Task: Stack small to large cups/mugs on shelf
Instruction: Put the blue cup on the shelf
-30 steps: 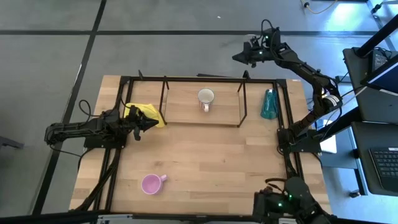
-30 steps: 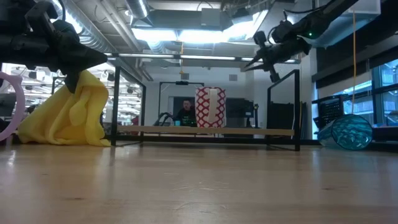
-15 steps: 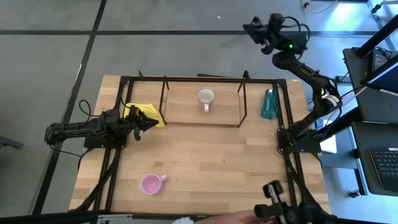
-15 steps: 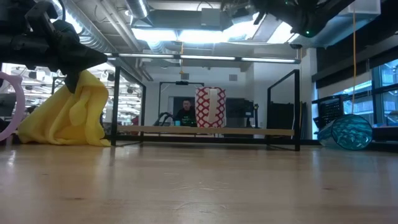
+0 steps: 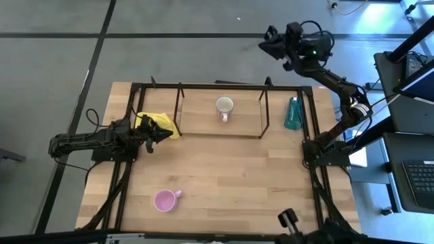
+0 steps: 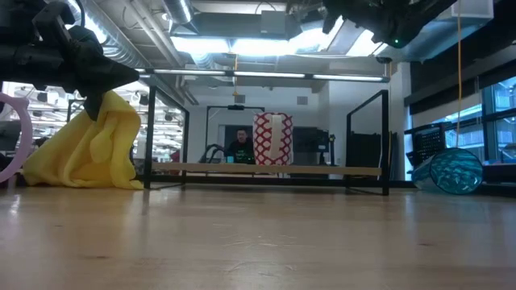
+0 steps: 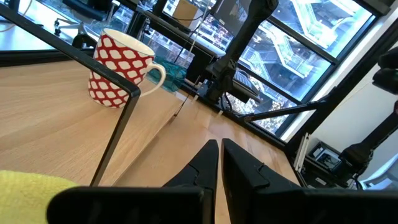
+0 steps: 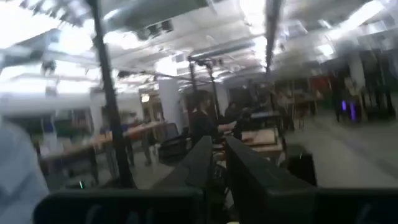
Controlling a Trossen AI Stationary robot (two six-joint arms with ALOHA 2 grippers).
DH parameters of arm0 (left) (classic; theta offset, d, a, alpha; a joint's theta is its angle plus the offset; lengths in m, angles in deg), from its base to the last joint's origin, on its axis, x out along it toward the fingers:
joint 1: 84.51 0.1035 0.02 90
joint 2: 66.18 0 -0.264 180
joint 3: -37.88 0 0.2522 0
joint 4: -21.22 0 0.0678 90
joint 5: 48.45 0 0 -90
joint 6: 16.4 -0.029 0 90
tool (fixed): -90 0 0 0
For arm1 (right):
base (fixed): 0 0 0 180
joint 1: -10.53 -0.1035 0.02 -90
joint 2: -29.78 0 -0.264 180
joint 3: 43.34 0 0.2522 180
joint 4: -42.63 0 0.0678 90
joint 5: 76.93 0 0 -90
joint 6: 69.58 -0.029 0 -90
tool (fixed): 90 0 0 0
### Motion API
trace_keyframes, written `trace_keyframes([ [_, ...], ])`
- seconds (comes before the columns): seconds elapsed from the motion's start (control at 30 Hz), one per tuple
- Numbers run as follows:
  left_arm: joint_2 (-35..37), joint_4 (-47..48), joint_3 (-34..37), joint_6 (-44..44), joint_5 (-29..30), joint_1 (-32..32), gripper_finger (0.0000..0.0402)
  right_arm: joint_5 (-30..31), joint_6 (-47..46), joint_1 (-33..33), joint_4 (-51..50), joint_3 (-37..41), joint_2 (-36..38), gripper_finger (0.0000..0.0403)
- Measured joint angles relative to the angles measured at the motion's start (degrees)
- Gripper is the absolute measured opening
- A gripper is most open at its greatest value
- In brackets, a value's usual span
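Note:
A white mug with a red pattern point(image 5: 224, 106) stands on the shelf's wood board point(image 5: 200, 120) and also shows as the mug point(image 7: 118, 70) in the left wrist view. The teal tumbler point(image 5: 293, 114) lies on its side on the table, right of the shelf. Near the table's front left the pink mug point(image 5: 165, 200) stands upright. My left gripper point(image 5: 166, 134) is shut and level at the table's left, beside the yellow cloth. My right gripper point(image 5: 266, 44) is slightly open, holds nothing, and is raised high beyond the table's far right corner.
A crumpled yellow cloth point(image 5: 159, 123) lies by the shelf's left end. Thin black rods point(image 5: 266, 108) frame the shelf and the table's edges. Bare tabletop point(image 5: 230, 176) lies between the shelf and the near edge. A person point(image 6: 240, 145) sits in the room beyond.
My right gripper has risen from over the table's far right corner, tipped upward and rolled, leaving the top of the low view. Its fingers have stayed slightly open with nothing in them. The mugs and tumbler have not moved.

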Motion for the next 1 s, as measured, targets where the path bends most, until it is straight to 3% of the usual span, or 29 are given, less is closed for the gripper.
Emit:
trace_keyframes([
  [0.1, 0.0, 0.0, 0.0, 0.0, 0.0, 0.0, 0.0014, 3.9, -7.4, 0.9, -7.6, 0.0, 0.0, 0.0048],
  [0.2, 0.0, 0.0, 0.0, 0.0, 0.0, 0.0, 0.0014, 15.8, -12.4, 1.6, -22.3, 0.0, 0.0, 0.0048],
  [0.3, 0.0, 0.0, 0.0, 0.0, 0.0, 0.0, 0.0014, 27.9, -11.6, 1.9, -37.9, 0.0, 0.0, 0.0048],
  [0.37, 0.0, 0.0, 0.0, 0.0, 0.0, 0.0, 0.0014, 38.8, -13.0, 1.8, -47.7, 0.0, 0.0, 0.0048],
  [0.47, 0.0, 0.0, 0.0, 0.0, 0.0, 0.0, 0.0014, 60.4, -20.4, 0.4, -58.1, 0.0, -0.1, 0.0048],
  [0.53, 0.0, 0.0, 0.0, 0.0, 0.0, 0.0, 0.0014, 70.2, -22.6, -0.4, -62.8, 0.0, -0.2, 0.0048],
  [0.73, 0.0, 0.0, 0.0, 0.0, 0.0, 0.0, 0.0014, 97.4, -28.7, -3.1, -60.9, 0.0, -1.5, 0.0048],
  [0.87, 0.0, 0.0, 0.0, 0.0, 0.0, 0.0, 0.0014, 104.7, -35.0, -2.4, -58.6, 0.0, -1.7, 0.0048],
  [1.0, 0.0, 0.0, 0.0, 0.0, 0.0, 0.0, 0.0014, 104.1, -34.2, -1.1, -58.7, 0.0, -1.5, 0.0048],
])
